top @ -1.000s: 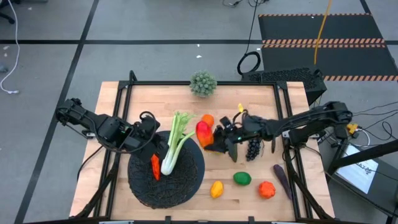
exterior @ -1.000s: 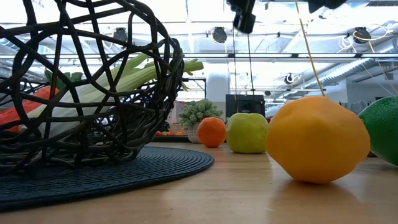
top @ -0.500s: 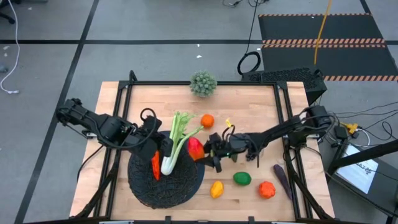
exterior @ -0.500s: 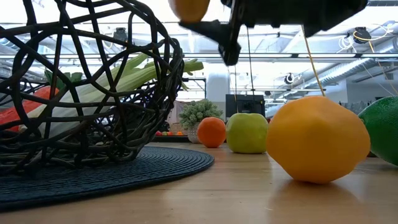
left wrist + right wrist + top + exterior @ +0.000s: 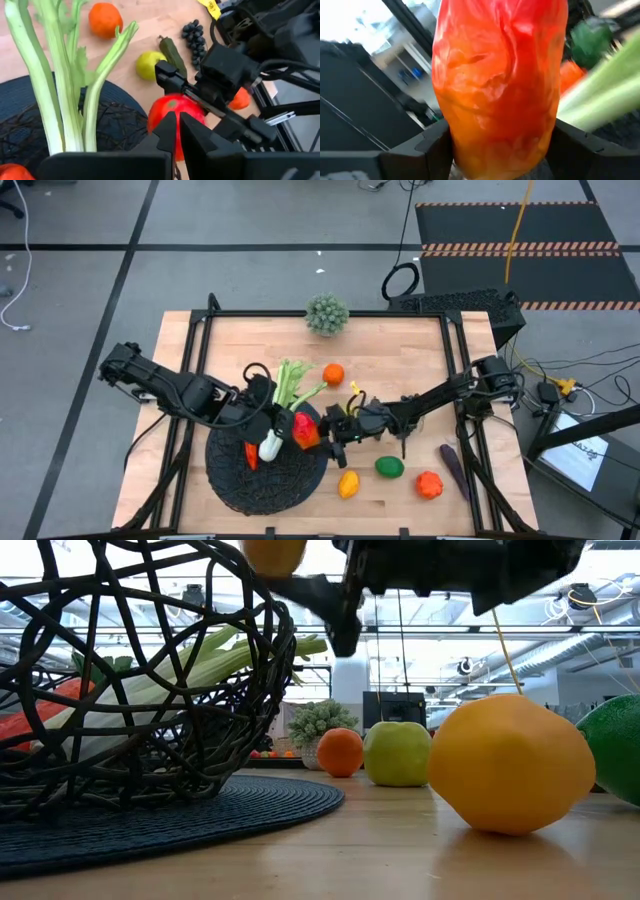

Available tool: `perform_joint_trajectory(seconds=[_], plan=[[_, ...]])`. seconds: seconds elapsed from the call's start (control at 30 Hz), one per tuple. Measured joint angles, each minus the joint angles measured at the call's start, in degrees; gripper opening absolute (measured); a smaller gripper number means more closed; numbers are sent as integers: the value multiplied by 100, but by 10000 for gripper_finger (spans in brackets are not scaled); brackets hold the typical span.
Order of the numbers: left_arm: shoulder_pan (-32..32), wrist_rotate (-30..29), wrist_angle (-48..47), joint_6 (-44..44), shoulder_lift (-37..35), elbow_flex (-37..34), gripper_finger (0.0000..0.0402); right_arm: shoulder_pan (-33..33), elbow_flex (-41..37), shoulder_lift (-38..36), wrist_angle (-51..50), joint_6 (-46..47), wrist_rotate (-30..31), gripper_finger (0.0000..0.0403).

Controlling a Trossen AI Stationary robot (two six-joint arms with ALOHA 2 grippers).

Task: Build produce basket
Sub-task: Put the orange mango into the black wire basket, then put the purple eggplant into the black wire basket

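We see the red-yellow mango (image 5: 305, 430) pinched by the right gripper (image 5: 318, 430), fingers closed on it, above the basket (image 5: 290, 480) rim's right edge. Celery (image 5: 282, 400) & carrot (image 5: 250, 454) lie inside. Left gripper (image 5: 268, 408) hovers over the basket, fingers nearly together, holding nothing.

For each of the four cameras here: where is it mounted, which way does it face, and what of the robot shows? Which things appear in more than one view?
High view: overhead, looking straight down; both arms, basket, right gripper holding the mango.
Low view: table height, looking level across; lemon close, dark gripper parts at the top.
Left wrist view: looks past the left gripper, fingers nearly shut, at celery and the mango.
Right wrist view: looks past its own fingers clamping the mango.
Shared: mango in all four; celery too.
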Motion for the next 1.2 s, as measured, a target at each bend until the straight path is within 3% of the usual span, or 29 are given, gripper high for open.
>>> perform_joint_trajectory(seconds=[0.33, 0.5, 0.73, 0.97, 1.2], plan=[[31, 113, -35, 166, 81, 0, 24, -85, 214, -4, -808, -270, 0, 295], [43, 562, -166, 614, -62, 0, 24, -101, 214, -2, -1096, -268, 0, 318], [4, 760, -1039, 908, -390, -2, 24, -144, 214, -77, -1031, -214, -102, 326], [6, 646, -1873, 1334, -729, -2, 24, -353, 208, -679, -1469, -21, -313, 325], [65, -19, -2541, 2108, -929, -2, 24, -711, 208, -1777, -3071, -151, -75, 325]])
